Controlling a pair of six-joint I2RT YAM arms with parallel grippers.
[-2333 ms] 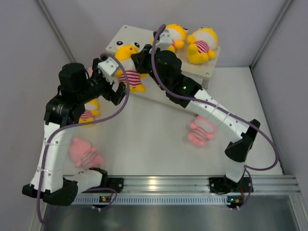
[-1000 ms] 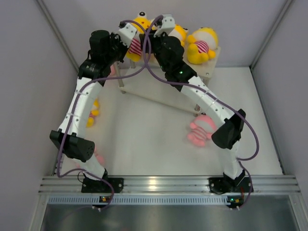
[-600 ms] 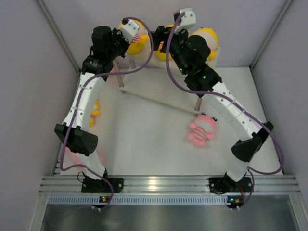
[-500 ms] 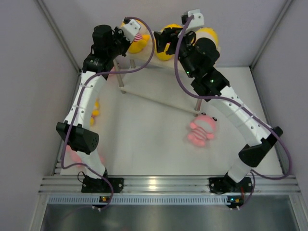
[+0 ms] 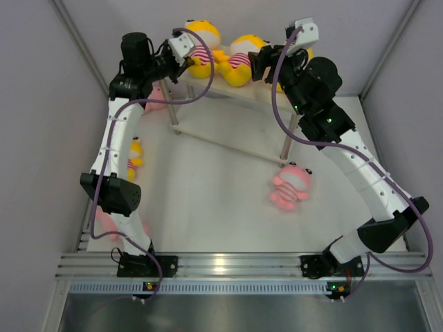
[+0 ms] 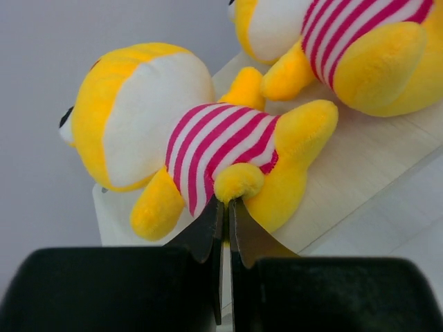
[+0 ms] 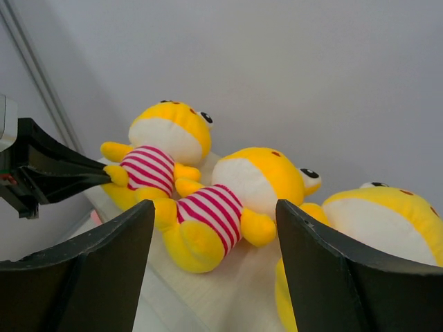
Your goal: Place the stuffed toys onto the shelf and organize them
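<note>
While your left gripper point(image 6: 225, 205) is pinched shut on the paw of the yellow toy point(image 6: 214, 149) lying at the far left end of the shelf point(image 6: 367, 162), and your right gripper point(image 7: 213, 207) hangs open and empty, pulling back could drag that toy off.

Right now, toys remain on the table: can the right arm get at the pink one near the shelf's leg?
Probably yes: the pink toy lies uncovered on open table, and the right gripper, up by the shelf, is open and empty.
</note>
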